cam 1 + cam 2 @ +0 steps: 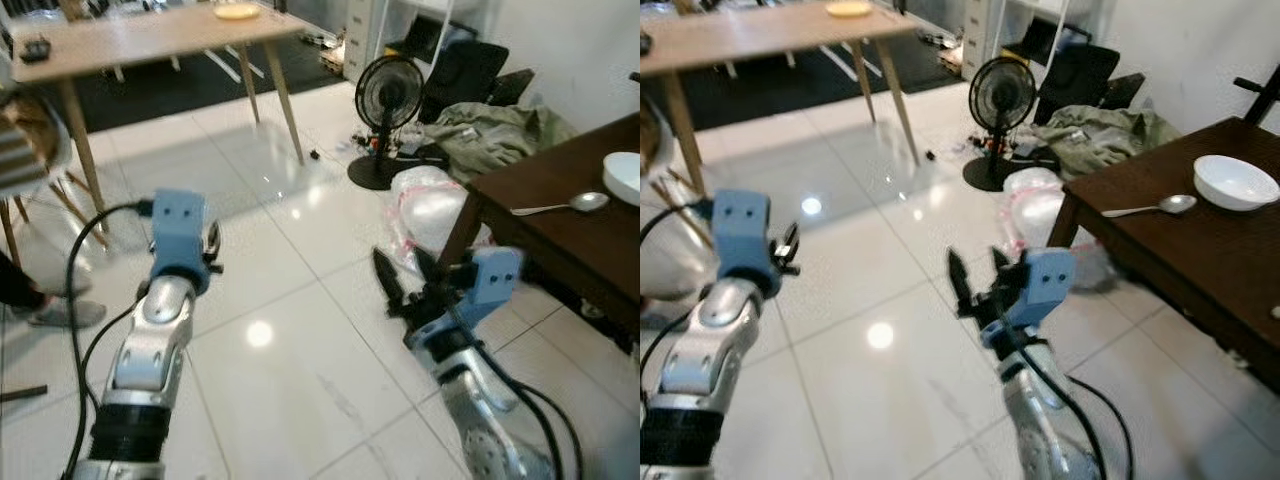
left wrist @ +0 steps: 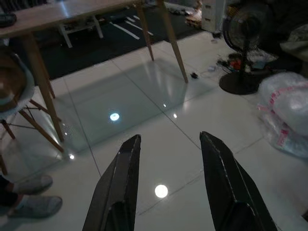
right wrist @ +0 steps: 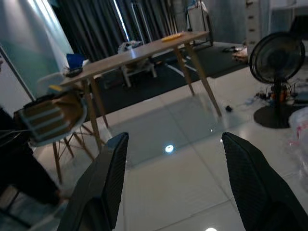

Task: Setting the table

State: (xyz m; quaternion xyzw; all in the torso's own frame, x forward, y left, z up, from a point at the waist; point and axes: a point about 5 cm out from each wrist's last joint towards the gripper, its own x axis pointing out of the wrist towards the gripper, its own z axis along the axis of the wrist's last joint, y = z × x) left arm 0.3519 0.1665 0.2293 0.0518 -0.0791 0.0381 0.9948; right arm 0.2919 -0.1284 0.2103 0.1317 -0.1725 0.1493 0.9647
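A dark brown table stands at my right, carrying a white bowl and a metal spoon near its edge. Across the room, a light wooden table holds a yellow plate. My right gripper is raised over the white tiled floor, just left of the dark table's corner, open and empty. Over the floor further left, my left gripper is also open with nothing between its fingers.
A black floor fan, a plastic bag and a heap of clothes lie beside the dark table. At the far left are a chair and a person's shoes. A dark chair back shows behind the table.
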